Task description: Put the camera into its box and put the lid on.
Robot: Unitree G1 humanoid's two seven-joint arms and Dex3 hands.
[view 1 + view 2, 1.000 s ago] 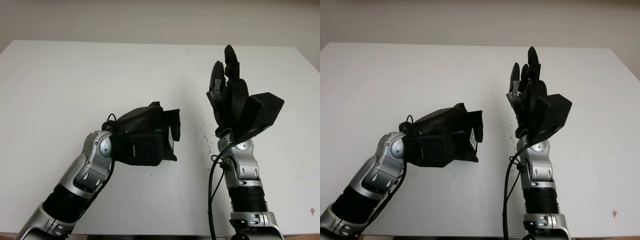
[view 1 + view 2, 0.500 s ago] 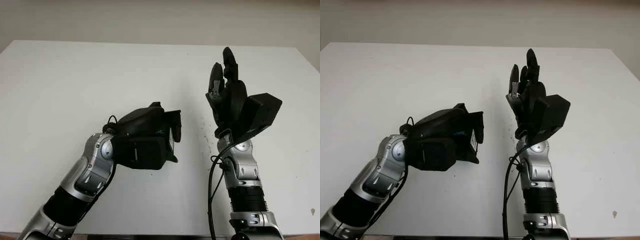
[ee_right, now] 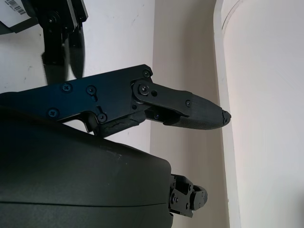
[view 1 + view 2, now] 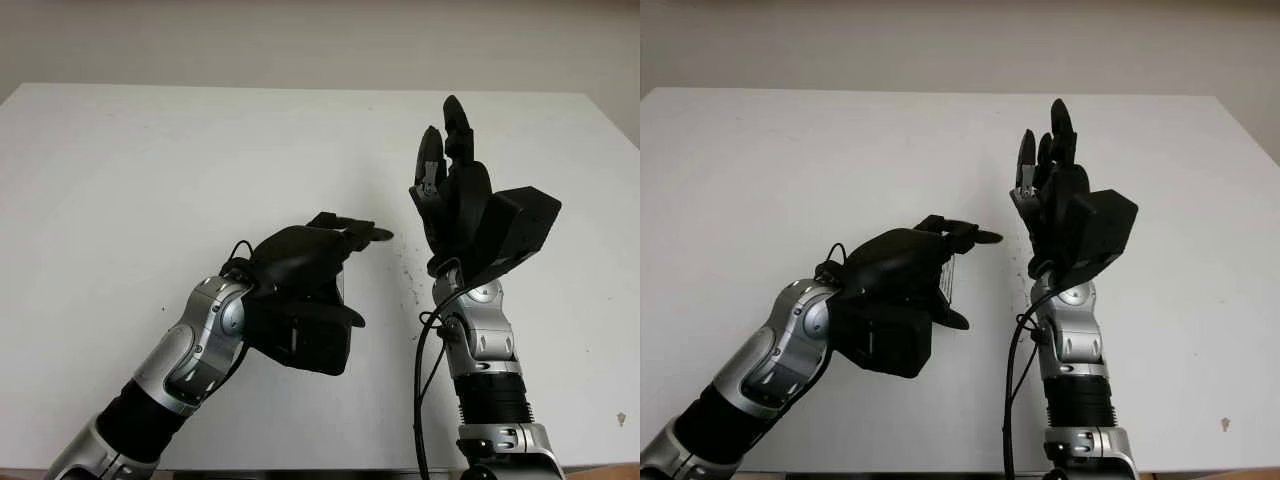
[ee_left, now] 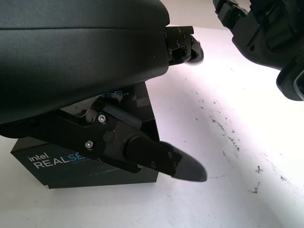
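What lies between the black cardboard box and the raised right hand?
Bare, dark-specked white table, from box to right hand, seen in the left eye view.

One box [image 5: 85, 161], two hands

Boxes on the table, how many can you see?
1. The dark box stands on the white table, right under the left hand, which hides most of it. The right hand is raised beside it, open. More could be hidden.

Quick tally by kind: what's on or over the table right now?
Black box, under the left hand: 1
Robot hands: 2, namely left hand and right hand, open, raised over the table
Total: 3
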